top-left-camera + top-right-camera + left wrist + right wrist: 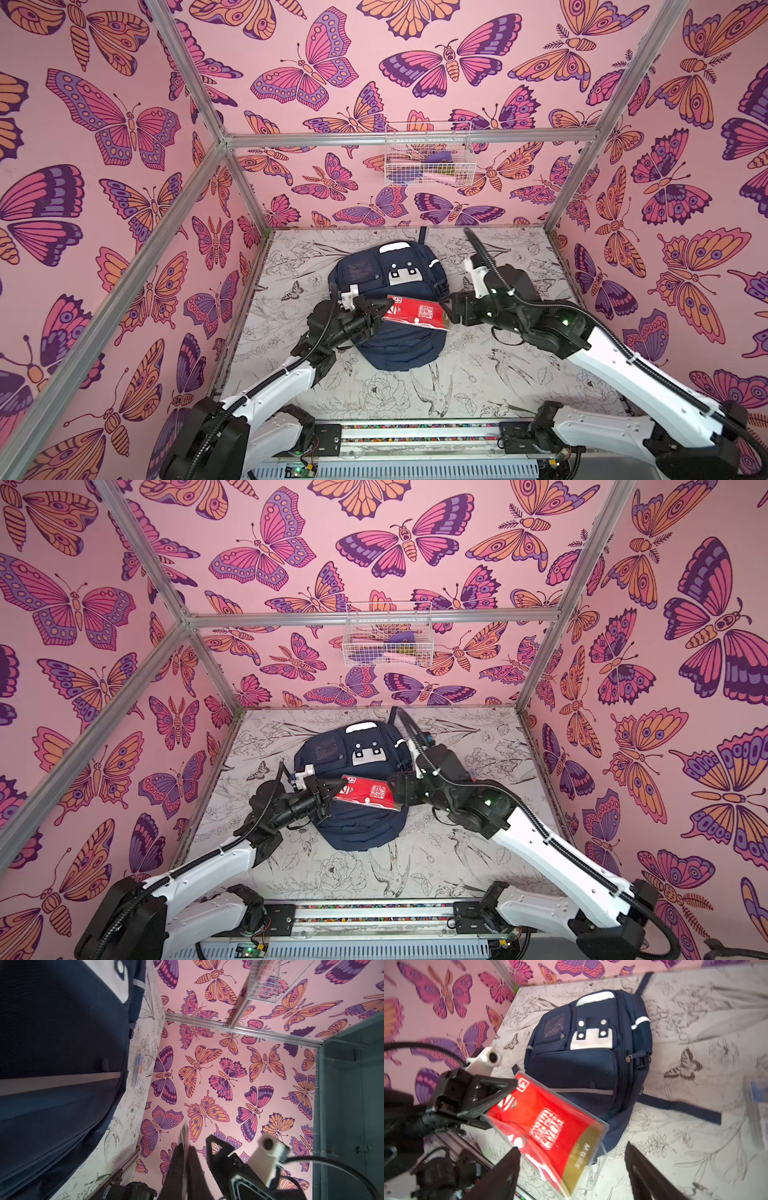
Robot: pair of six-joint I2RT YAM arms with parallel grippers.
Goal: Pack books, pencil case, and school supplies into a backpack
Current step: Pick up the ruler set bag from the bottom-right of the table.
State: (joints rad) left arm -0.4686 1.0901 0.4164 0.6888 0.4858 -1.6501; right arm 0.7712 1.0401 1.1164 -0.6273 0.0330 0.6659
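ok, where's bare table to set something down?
Free: the strip of table between the backpack and the front rail; also the patch between backpack and left wall. Crowded: over the backpack's near half, where the left gripper, shut on the red packet, meets the open right gripper.

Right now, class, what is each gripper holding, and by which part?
The left gripper is shut on the red packet, pinching the end opposite its gold strip. The right gripper stands open around that strip, holding nothing.

The red packet (529, 1109) carried a white square seal (546, 1128) of Chinese characters, too blurred to read. Its gold band (583, 1157) bore small lettering resembling "M&G".
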